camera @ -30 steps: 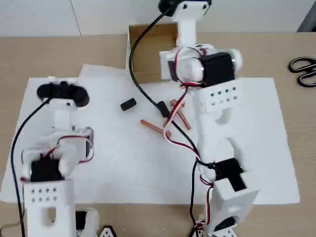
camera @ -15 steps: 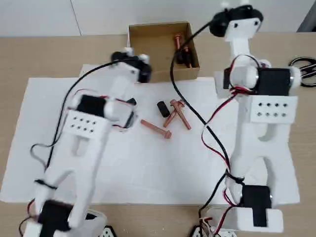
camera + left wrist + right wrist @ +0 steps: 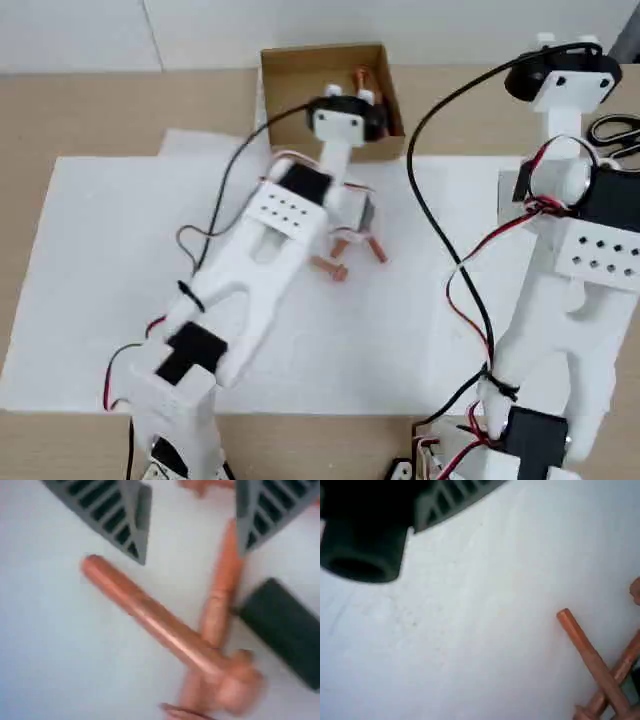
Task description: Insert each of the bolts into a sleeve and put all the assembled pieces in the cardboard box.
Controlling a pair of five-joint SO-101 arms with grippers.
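The left gripper (image 3: 192, 550), jaws spread apart, hangs just above crossed copper bolts (image 3: 160, 625) with a black sleeve (image 3: 285, 625) just beside them on the white sheet (image 3: 100, 250), the cardboard box (image 3: 295, 85) at their 12 o'clock.

No writing, label, number or sign can be read anywhere: the cardboard box (image 3: 300, 75), the copper bolts (image 3: 150, 615), the black sleeve (image 3: 285, 625) and the white sheet (image 3: 100, 260) all show plain surfaces
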